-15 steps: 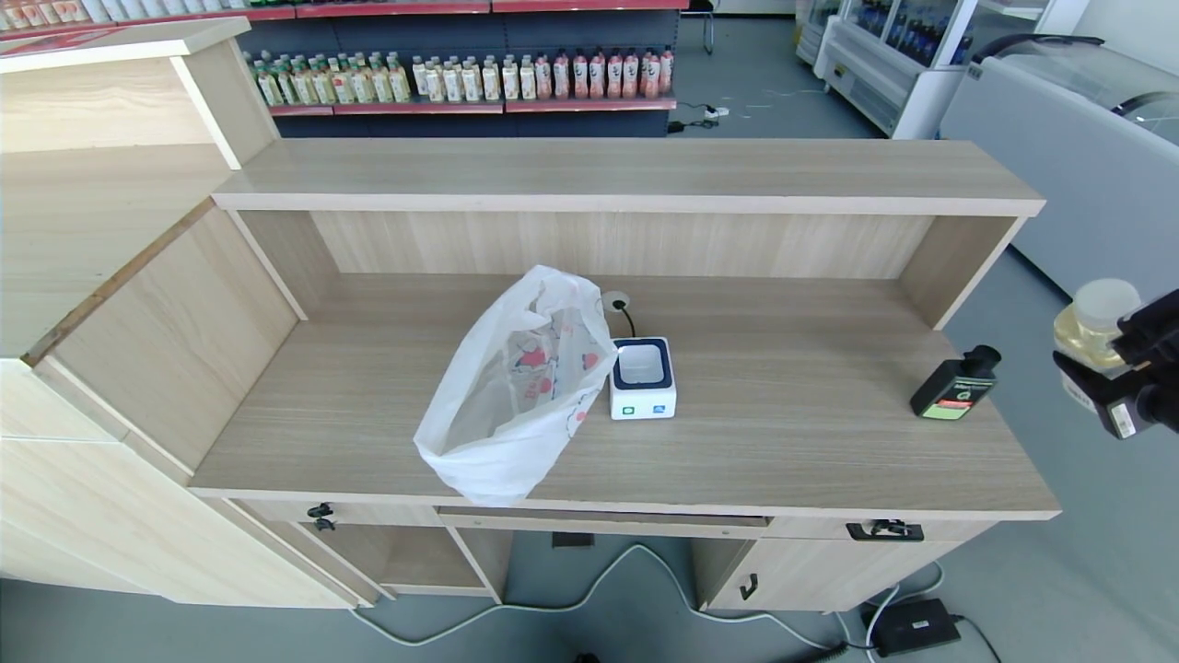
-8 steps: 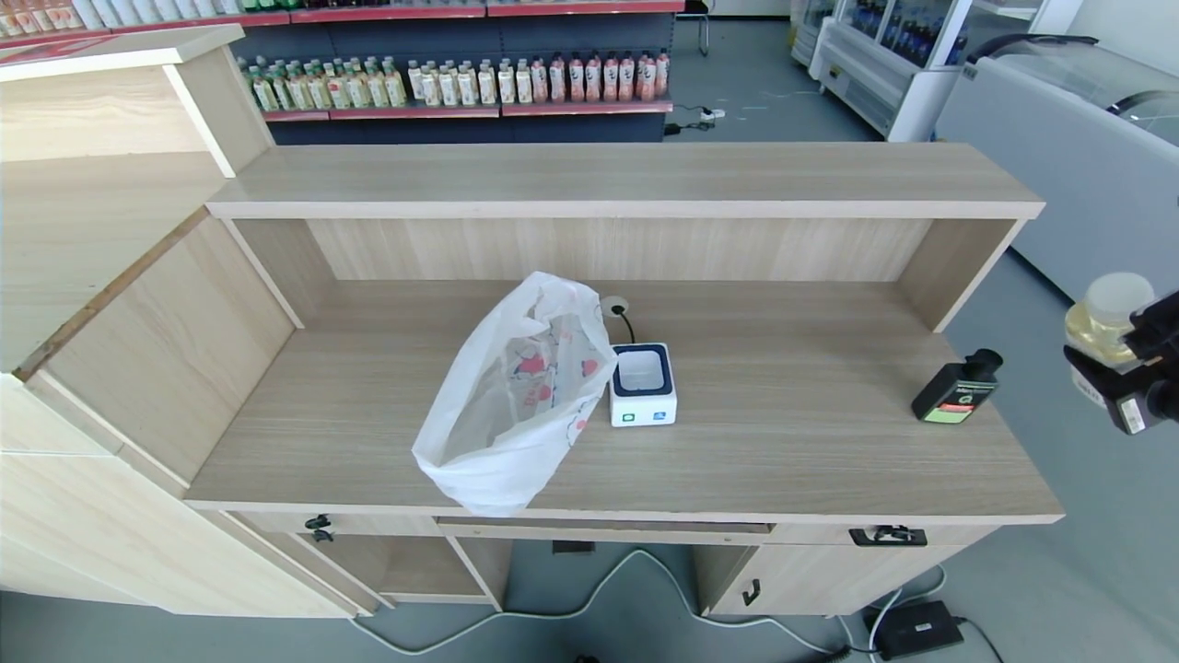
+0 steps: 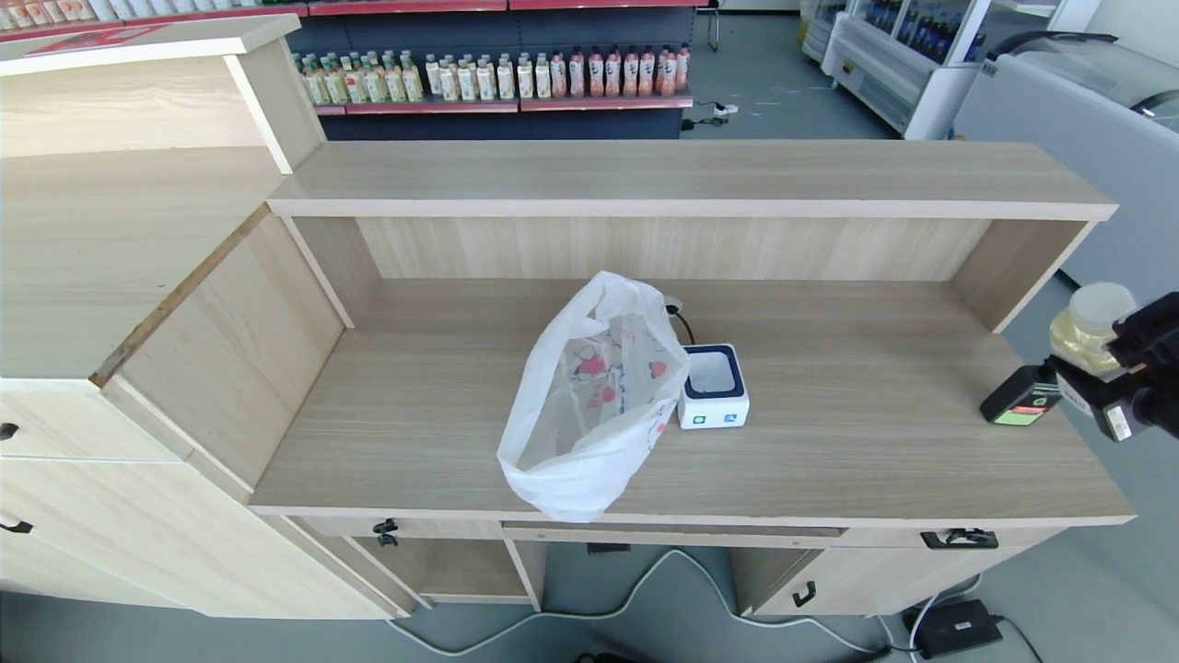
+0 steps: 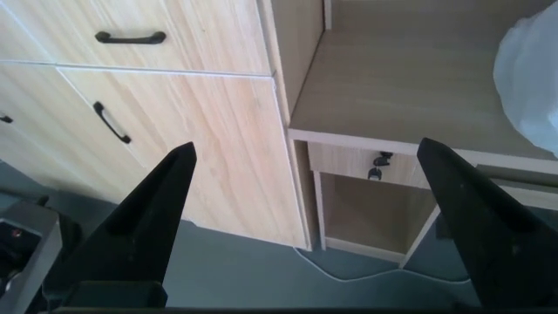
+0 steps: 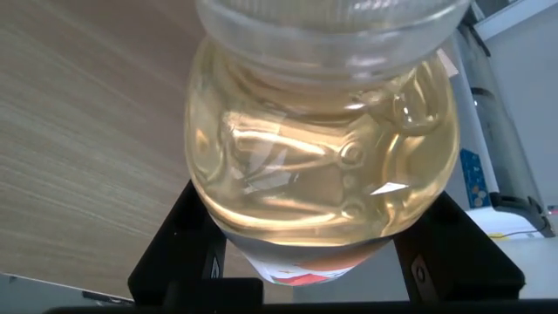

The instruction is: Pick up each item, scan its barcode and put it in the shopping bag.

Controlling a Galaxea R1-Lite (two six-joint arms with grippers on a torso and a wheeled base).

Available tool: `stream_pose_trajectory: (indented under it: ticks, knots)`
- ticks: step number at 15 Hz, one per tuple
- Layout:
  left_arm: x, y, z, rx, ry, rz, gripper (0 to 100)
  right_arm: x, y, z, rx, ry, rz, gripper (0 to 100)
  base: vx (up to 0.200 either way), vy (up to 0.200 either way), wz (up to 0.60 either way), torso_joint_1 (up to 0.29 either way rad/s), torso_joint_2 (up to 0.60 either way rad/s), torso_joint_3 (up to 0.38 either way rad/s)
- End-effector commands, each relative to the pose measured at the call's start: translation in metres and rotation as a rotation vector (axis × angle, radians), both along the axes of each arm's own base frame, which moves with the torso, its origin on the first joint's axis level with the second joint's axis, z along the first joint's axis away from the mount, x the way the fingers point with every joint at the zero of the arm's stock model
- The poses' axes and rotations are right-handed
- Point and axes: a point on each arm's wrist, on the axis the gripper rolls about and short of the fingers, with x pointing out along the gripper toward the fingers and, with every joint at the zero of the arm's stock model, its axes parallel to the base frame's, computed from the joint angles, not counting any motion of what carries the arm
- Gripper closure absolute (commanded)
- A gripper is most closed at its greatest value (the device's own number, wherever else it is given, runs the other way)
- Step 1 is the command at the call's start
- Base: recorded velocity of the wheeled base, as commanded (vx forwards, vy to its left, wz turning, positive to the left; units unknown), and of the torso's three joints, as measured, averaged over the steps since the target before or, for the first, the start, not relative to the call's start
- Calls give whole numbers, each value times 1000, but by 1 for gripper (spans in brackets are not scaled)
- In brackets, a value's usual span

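Observation:
My right gripper (image 3: 1105, 368) hangs past the counter's right end, shut on a clear bottle of pale yellow liquid (image 3: 1090, 330) with a white cap. The wrist view has the same bottle (image 5: 324, 148) between the black fingers (image 5: 179, 253). A small dark bottle (image 3: 1021, 401) with a green and red label stands at the counter's right end, partly behind the gripper. The white shopping bag (image 3: 594, 394) lies open mid-counter, touching the white scanner (image 3: 712, 400) on its right. My left gripper (image 4: 307, 227) is open, raised near the counter's left front corner, with nothing between its fingers.
The wooden counter (image 3: 829, 460) has a raised back shelf (image 3: 691, 175) and side walls. A taller cabinet (image 3: 110, 230) adjoins on the left. A cable (image 3: 682, 323) runs from the scanner to a hole. Drawers (image 4: 166, 52) and floor cables sit below. Store shelves and freezers stand behind.
The whole head picture has shifted right, so the camera moved. My right gripper with the bottle now sits closer to the dark bottle and overlaps it.

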Motion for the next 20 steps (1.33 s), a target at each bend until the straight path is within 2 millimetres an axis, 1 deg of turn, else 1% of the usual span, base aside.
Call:
stream_pose_trajectory:
  ticks: [1, 3, 4, 5, 6, 7, 8, 9, 11, 12, 13, 15, 16, 18, 20]
  knots:
    - [0, 0, 0, 0, -1, 0, 0, 3, 2, -1, 1, 3, 11, 100, 0, 200, 0, -2, -2, 2]
    - [0, 0, 0, 0, -1, 2, 0, 10, 5, -4, 1, 3, 31, 100, 0, 200, 0, 2, -2, 2]
    - [0, 0, 0, 0, -1, 3, 0, 19, 6, -4, -8, -18, 45, 100, 0, 200, 0, 7, -2, 7]
    - [0, 0, 0, -3, -2, 3, 0, 31, 6, -2, -30, -77, 62, 100, 0, 0, 0, 0, 0, 0]
    - [0, 0, 0, -3, -2, 3, 0, 39, 7, -1, -43, -112, 71, 100, 0, 0, 0, 0, 0, 0]
    - [0, 0, 0, -5, -2, 3, 0, 51, 6, -1, -65, -185, 84, 100, 0, 0, 0, 0, 0, 0]
    - [0, 0, 0, -5, -2, 3, 0, 56, 5, -3, -71, -211, 89, 100, 0, 0, 0, 0, 0, 0]
    - [0, 0, 0, -5, -2, 3, 0, 57, 8, -3, -70, -213, 99, 100, 0, 0, 0, 0, 0, 0]
    - [0, 0, 0, -5, -2, 3, 0, 61, 22, -2, -60, -219, 143, 100, 0, 0, 0, 0, 0, 0]
    - [0, 0, 0, -5, -2, 2, 0, 62, 26, -1, -58, -223, 155, 100, 0, 0, 0, 0, 0, 0]
    - [0, 0, 0, -5, -2, 3, 0, 63, 39, 2, -41, -231, 198, 100, 0, 0, 0, 0, 0, 0]
    - [0, 0, 0, -5, -2, 3, 0, 63, 59, 5, -26, -238, 262, 100, 0, 0, 0, 0, 0, 0]
    - [0, 0, 0, -5, -2, 3, 0, 63, 64, 7, -17, -239, 277, 100, 0, 0, 0, 0, 0, 0]
    - [0, 0, 0, -3, -2, 3, 0, 60, 93, 11, 36, -233, 371, 100, 0, 0, 0, 0, 0, 0]
    - [0, 0, 0, -5, -2, 3, 0, 61, 104, 6, 39, -220, 405, 100, 0, 0, 0, 0, 0, 0]
